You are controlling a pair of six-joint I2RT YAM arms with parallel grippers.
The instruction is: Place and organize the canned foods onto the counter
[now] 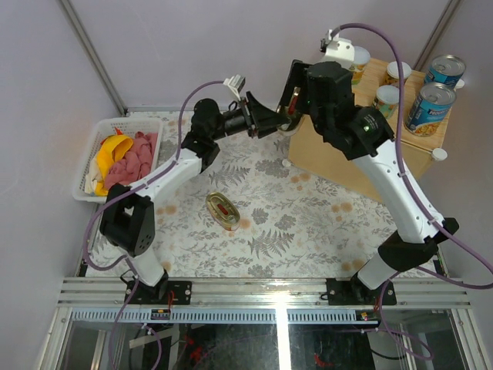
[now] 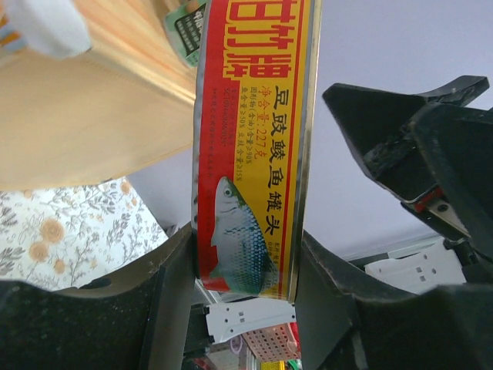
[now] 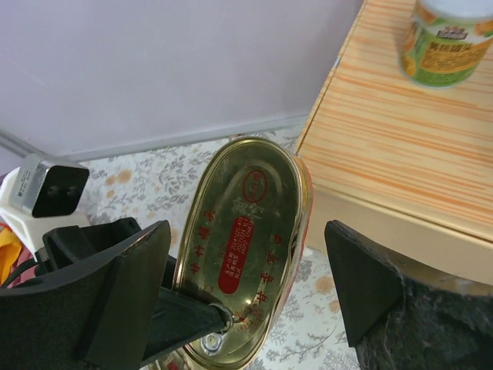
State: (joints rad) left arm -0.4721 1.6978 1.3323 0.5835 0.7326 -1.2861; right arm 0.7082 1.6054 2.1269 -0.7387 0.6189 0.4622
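My left gripper [image 1: 279,116] [image 2: 243,235] is shut on a flat oval gold tin [image 2: 254,146] with a red and yellow fish label, held on edge in the air beside the counter's [image 1: 347,154] left end. My right gripper [image 1: 299,91] [image 3: 246,231] is open with a finger on each side of the same tin [image 3: 246,239], not touching it. A second oval tin [image 1: 222,210] lies on the patterned tablecloth. On the counter stand two blue-labelled cans [image 1: 429,108] and three small cans [image 1: 387,99]; one small can [image 3: 447,35] shows in the right wrist view.
A white plastic basket [image 1: 86,166] with yellow and pink cloths sits at the left. The counter's bare top [image 3: 385,116] is just right of the held tin. White walls close off the back.
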